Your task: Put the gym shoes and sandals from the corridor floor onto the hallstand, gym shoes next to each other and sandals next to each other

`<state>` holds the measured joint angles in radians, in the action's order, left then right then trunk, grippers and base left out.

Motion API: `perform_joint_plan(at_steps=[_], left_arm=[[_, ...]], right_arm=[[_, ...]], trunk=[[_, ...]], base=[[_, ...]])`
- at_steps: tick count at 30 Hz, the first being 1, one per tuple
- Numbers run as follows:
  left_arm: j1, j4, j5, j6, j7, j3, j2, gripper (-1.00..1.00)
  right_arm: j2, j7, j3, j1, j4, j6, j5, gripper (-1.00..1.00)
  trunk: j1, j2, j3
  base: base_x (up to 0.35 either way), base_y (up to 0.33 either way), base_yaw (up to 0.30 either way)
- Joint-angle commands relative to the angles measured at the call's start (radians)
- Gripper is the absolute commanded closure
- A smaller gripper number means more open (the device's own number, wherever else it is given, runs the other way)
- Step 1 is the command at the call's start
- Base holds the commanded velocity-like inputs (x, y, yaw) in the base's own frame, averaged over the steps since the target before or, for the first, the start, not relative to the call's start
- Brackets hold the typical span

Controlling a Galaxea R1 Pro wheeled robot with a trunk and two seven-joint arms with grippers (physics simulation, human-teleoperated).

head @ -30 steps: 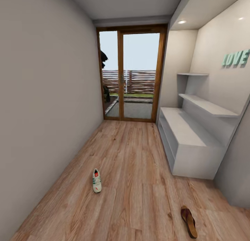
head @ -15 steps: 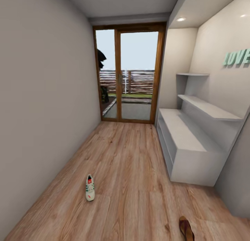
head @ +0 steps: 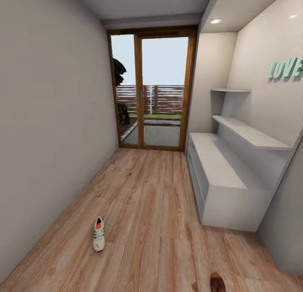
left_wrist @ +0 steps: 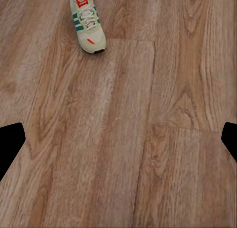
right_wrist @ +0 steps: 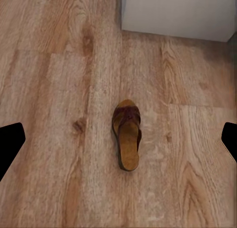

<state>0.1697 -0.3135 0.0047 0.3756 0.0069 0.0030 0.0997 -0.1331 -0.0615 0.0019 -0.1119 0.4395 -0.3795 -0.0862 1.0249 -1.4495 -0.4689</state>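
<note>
Gym shoe [head: 98, 239]: white, green stripes, red-orange patches, white laces.

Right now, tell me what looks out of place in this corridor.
Two unmatched shoes lie apart on the corridor floor: one gym shoe near the left wall, one sandal off the hallstand's near end. The hallstand's bench top holds no shoes.

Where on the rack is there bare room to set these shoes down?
The hallstand bench top is bare from the door end to the near end; both wall shelves too. The gym shoe and sandal lie apart on the floor.
</note>
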Motion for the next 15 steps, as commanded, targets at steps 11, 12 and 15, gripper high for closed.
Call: perform_joint_plan(at_steps=[11,12,15], left_arm=[[0.001,0.001,0.001,0.003,0.001,0.0,0.0,-1.0],[0.001,0.001,0.001,0.003,0.001,0.0,0.0,-1.0],[0.001,0.001,0.001,0.003,0.001,0.0,0.0,-1.0]], right_arm=[[0.0,0.0,0.002,-0.001,-0.001,-0.004,-0.009,-1.0],[0.0,0.0,0.002,-0.001,-0.001,-0.003,-0.009,-1.0],[0.0,0.0,0.002,-0.001,-0.001,-0.004,-0.009,-1.0]], trunk=[[0.0,0.0,-0.001],[0.0,0.0,-0.001],[0.0,0.0,-0.001]], base=[[0.03,-0.27,0.0],[0.006,-0.274,0.0],[0.004,-0.274,0.0]])
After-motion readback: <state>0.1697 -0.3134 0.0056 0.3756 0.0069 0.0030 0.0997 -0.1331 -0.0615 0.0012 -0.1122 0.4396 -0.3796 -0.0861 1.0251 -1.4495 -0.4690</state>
